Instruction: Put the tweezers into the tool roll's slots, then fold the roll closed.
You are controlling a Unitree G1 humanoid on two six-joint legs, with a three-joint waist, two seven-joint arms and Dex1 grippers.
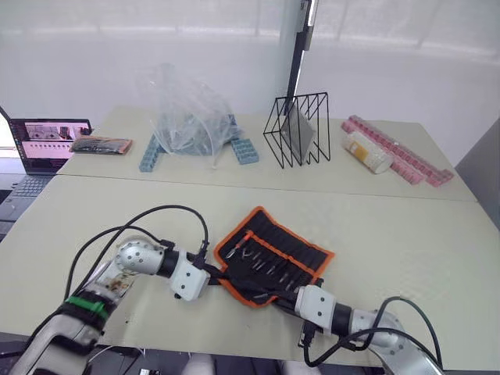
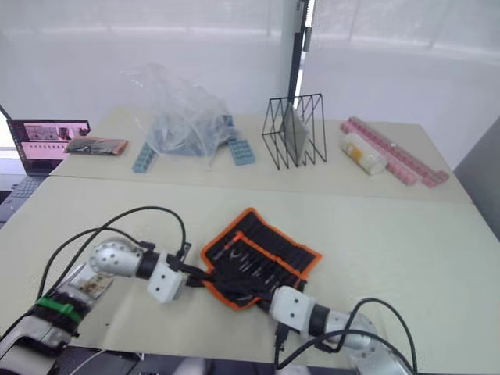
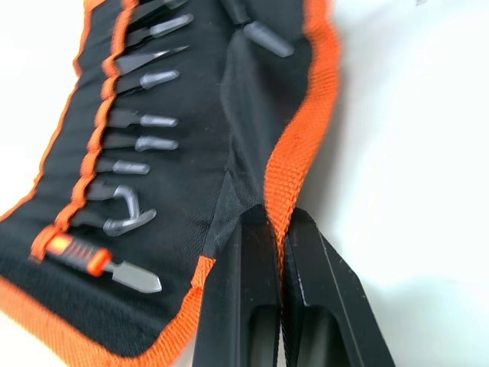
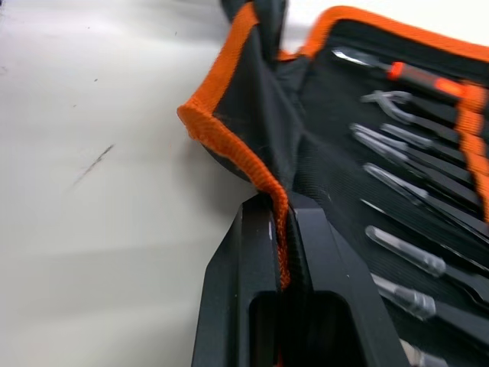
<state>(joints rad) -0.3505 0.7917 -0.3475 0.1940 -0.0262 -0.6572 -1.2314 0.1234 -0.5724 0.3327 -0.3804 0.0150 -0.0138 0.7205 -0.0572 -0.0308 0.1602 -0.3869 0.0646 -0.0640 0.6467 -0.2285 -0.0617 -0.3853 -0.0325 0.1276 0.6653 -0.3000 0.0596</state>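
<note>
The roll (image 1: 273, 256) lies open on the counter (image 1: 406, 234), low centre of the head view, tweezers (image 3: 141, 122) already in its slots. Both claws, left (image 3: 276, 229) and right (image 4: 281, 210), pinch its orange edge; folding remains, judging by this.

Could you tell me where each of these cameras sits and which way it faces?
Left eye view: on the head, looking forward and down over both arms at the tool roll on the table.
Right eye view: beside it, same scene.
Left wrist view: along the left gripper, jaws shut on the roll's orange edge.
Right wrist view: along the right gripper, likewise clamped.
Both wrist views share the slotted tweezers.
</note>
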